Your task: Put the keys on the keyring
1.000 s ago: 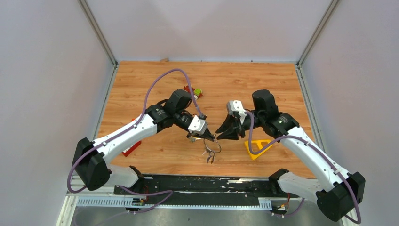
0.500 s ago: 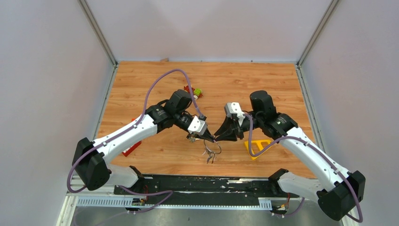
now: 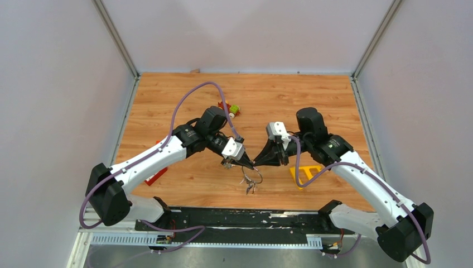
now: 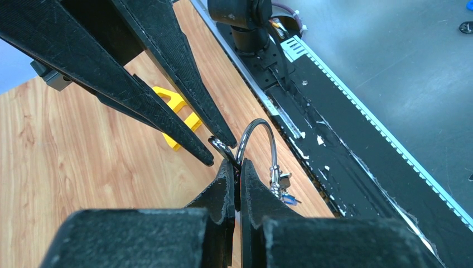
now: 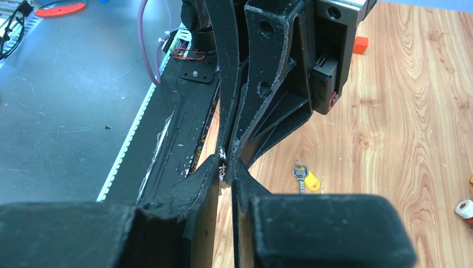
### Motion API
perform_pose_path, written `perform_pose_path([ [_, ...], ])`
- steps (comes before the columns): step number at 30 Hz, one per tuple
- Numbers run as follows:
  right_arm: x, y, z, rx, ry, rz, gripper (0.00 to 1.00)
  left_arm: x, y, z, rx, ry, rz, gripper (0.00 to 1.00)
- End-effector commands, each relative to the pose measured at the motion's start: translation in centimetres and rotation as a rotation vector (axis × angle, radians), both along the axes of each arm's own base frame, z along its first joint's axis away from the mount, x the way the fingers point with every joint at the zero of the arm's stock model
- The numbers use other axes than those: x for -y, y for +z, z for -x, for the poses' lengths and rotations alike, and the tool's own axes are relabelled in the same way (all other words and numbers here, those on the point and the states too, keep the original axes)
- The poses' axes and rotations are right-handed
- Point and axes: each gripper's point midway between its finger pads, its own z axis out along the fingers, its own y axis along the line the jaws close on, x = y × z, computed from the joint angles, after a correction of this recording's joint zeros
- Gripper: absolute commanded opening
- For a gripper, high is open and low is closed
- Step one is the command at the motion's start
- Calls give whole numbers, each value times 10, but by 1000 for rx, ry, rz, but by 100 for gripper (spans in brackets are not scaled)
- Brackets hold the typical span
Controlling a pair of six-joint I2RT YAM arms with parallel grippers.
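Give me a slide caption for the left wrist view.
Left claw shut on the keyring, keys hanging from it, right claw close beside.

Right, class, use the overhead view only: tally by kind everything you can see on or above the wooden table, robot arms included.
robot arms: 2 (left arm, right arm)
keyring with hanging keys: 1
toy car: 1
yellow triangle: 1
red flat piece: 1
loose key with yellow tag: 1
Total: 7
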Motion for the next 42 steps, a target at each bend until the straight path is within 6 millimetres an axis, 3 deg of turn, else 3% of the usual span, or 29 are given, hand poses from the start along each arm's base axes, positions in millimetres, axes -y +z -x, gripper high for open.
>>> perform_pose_path([
  [1,-2,9,3,68,28,-45,14,1,22,7,36,-41,75,0],
  [42,-2,10,7,57,40,-49,13,2,23,9,24,-50,83,0],
])
